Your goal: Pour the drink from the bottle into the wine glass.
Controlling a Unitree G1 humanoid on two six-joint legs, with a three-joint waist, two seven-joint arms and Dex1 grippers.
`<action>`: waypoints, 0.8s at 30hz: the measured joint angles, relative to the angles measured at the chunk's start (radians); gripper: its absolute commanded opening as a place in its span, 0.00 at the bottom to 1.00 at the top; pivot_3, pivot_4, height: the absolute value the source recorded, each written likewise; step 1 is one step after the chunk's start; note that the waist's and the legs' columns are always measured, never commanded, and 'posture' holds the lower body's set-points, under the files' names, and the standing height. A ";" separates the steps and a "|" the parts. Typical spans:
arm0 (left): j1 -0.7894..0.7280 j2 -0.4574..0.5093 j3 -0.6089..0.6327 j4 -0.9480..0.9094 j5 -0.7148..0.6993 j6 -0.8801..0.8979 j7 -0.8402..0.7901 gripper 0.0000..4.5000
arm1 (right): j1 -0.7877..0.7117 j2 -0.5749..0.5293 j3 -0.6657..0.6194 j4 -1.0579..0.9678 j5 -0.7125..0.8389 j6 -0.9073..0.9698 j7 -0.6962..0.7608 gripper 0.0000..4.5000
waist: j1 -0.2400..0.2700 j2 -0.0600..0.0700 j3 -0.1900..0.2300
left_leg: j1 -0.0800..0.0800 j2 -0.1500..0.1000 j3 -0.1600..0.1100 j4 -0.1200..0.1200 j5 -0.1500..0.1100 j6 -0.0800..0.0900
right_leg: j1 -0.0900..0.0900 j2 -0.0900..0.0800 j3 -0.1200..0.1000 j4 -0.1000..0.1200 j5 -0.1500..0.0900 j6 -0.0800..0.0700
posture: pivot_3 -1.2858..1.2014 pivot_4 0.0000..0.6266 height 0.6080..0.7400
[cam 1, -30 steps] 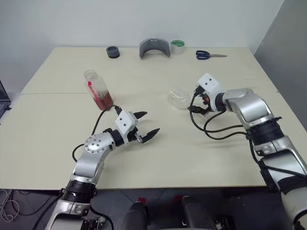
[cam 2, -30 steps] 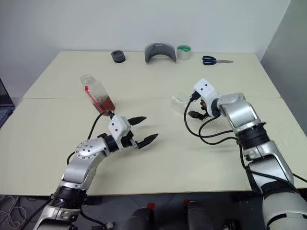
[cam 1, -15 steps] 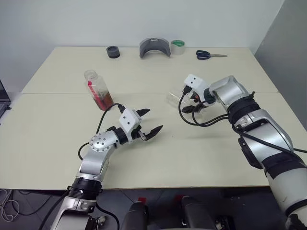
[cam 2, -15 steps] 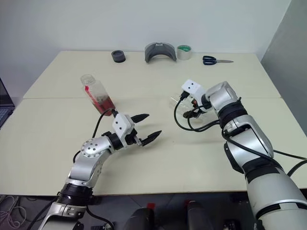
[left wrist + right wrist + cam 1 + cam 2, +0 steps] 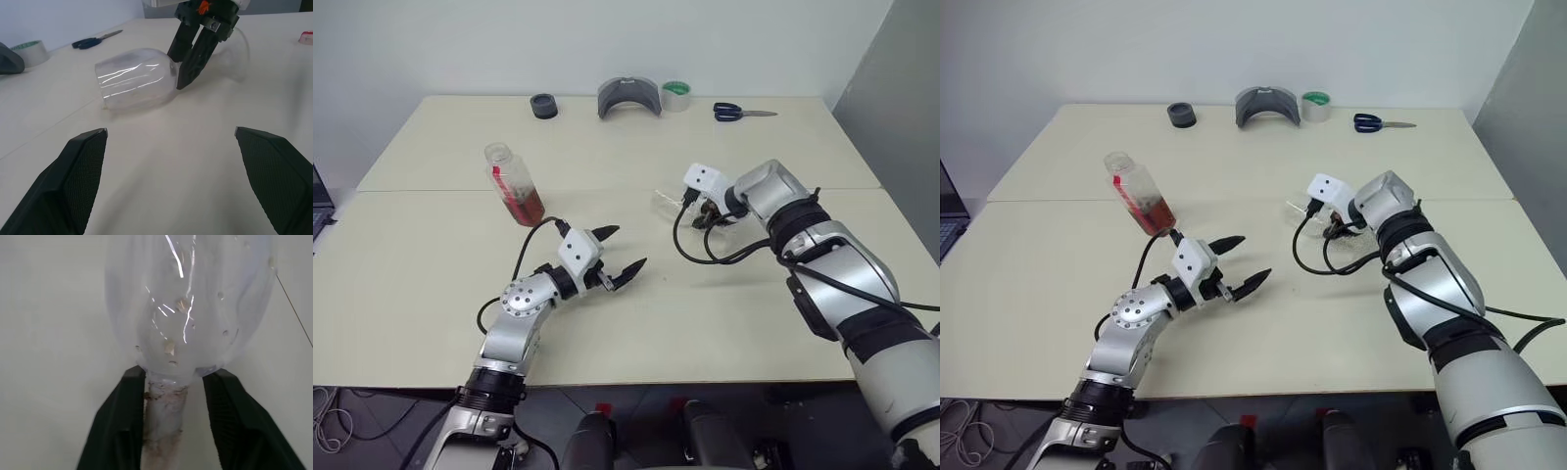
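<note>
Two pale, matte tabletops [image 5: 431, 294] butt together, and all the work sits on them. On the right, the right gripper [image 5: 193, 63] angles down onto the wine glass [image 5: 142, 81], which lies on its side; its black fingers [image 5: 122, 426] are closing on the thin stem just below the rounded clear bowl, probably so the glass can be stood upright for pouring. The left gripper [image 5: 619, 253] hovers near the table's middle, jaws spread wide and empty, aimed toward the glass. Far left stands the bottle [image 5: 512, 184], clear plastic, uncapped and upright, holding the reddish-brown drink [image 5: 523, 205] low down. Along the far edge lie small things: tape roll [image 5: 676, 95], scissors [image 5: 742, 113].
</note>
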 measured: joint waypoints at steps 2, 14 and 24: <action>0.000 -0.001 -0.002 0.004 0.008 -0.007 0.000 1.00 | -0.002 0.003 -0.008 0.006 -0.007 -0.003 0.000 0.08 | -0.002 0.000 0.000 | 0.000 0.000 0.000 0.000 0.000 0.000 | 0.000 0.000 0.000 0.000 0.000 0.000 | 0.52 0.24 1.00; -0.015 0.037 0.054 -0.016 -0.134 0.182 -0.058 1.00 | -0.024 0.010 -0.445 0.005 0.266 -0.027 -0.268 0.08 | -0.002 0.001 0.000 | -0.001 0.000 0.000 0.000 0.000 0.000 | -0.001 0.000 -0.001 0.000 0.000 0.000 | 0.52 0.24 1.00; -0.145 0.252 0.148 -0.056 -0.309 0.443 -0.254 1.00 | 0.273 0.149 -0.563 -0.176 0.355 -0.301 -0.530 0.08 | -0.016 0.002 0.001 | -0.002 0.000 -0.001 0.000 0.001 -0.002 | -0.001 0.001 0.000 0.001 0.000 0.000 | 0.52 0.24 1.00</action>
